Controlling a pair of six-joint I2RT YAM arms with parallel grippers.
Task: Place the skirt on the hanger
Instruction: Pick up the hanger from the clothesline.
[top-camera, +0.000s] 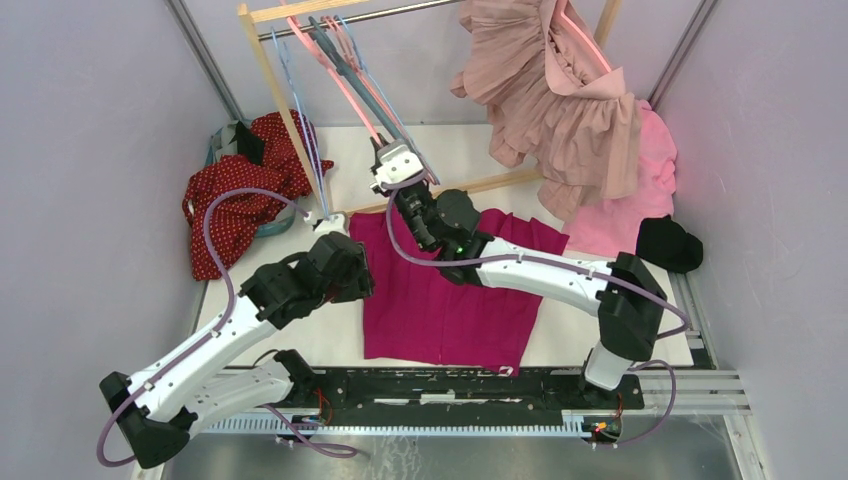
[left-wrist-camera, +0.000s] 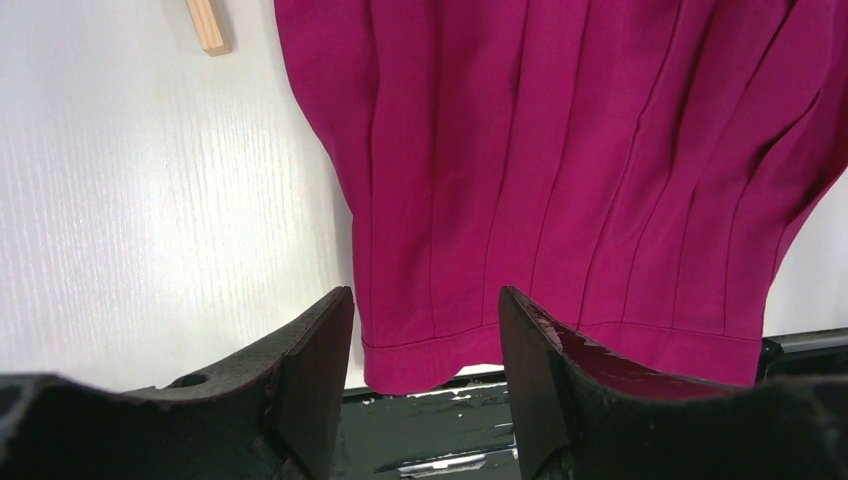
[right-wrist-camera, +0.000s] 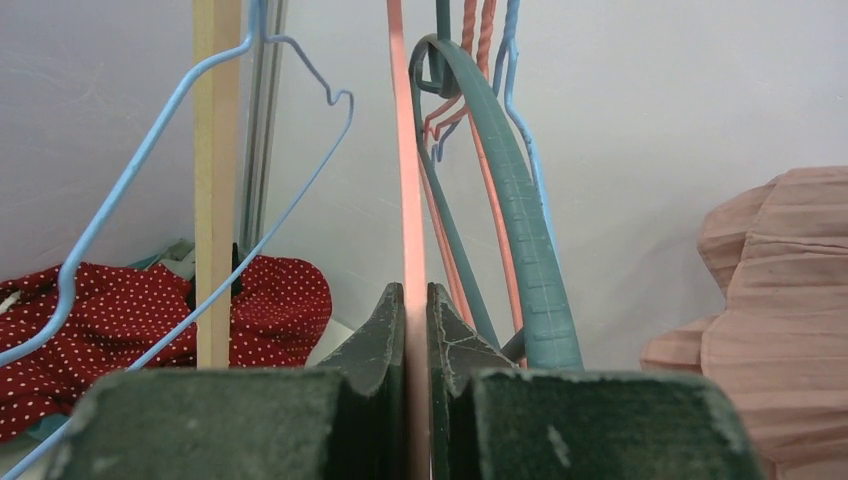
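Note:
The magenta pleated skirt (top-camera: 440, 300) lies flat on the white table, its hem toward the near edge. In the left wrist view its hem corner (left-wrist-camera: 420, 350) sits between my fingers. My left gripper (top-camera: 333, 224) (left-wrist-camera: 425, 295) hovers open above the skirt's left edge, holding nothing. My right gripper (top-camera: 384, 150) (right-wrist-camera: 416, 290) reaches up toward the rack and is shut on the lower arm of a pink hanger (top-camera: 335, 80) (right-wrist-camera: 405, 150), which hangs from the metal rail among other hangers.
A wooden rack post (top-camera: 275, 90) stands behind the skirt, with blue (right-wrist-camera: 150, 170) and teal hangers (right-wrist-camera: 520, 200) on its rail. A red polka-dot garment (top-camera: 235, 200) lies at back left. A pink ruffled dress (top-camera: 560, 100) hangs at right above a black cloth (top-camera: 668, 243).

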